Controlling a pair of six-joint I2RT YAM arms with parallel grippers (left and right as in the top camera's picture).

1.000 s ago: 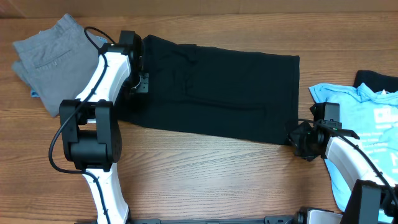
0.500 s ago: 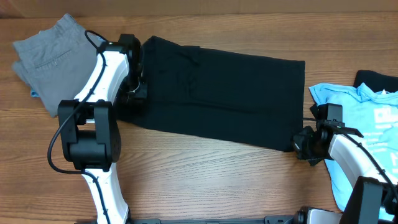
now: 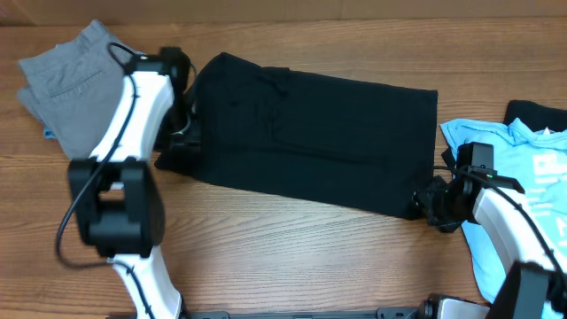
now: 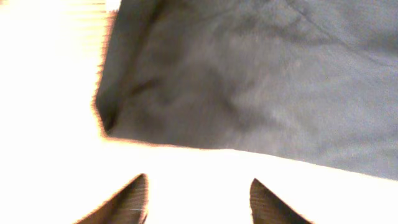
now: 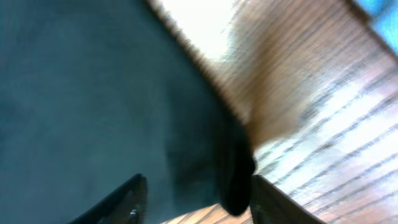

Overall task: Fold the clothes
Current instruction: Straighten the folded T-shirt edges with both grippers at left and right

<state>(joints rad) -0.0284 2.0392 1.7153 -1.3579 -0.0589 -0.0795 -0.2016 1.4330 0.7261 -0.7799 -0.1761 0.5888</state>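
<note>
- Black garment: plain dark fabric, blurred, filling left and centre. Its edge runs diagonally from top centre to a thick folded corner low, right of centre.
- Tabletop: wood grain, right side, glare near the top.
- Light-blue cloth: a sliver in the top right corner.
- Right claw: two dark fingertips at the bottom edge, spread apart, with the garment's corner between them.

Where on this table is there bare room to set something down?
The widest bare patch of the wooden table lies in front of the folded black T-shirt, between the left arm and right arm. A thinner strip runs behind the shirt. Crowded: grey trousers far left, light-blue tee right.
</note>
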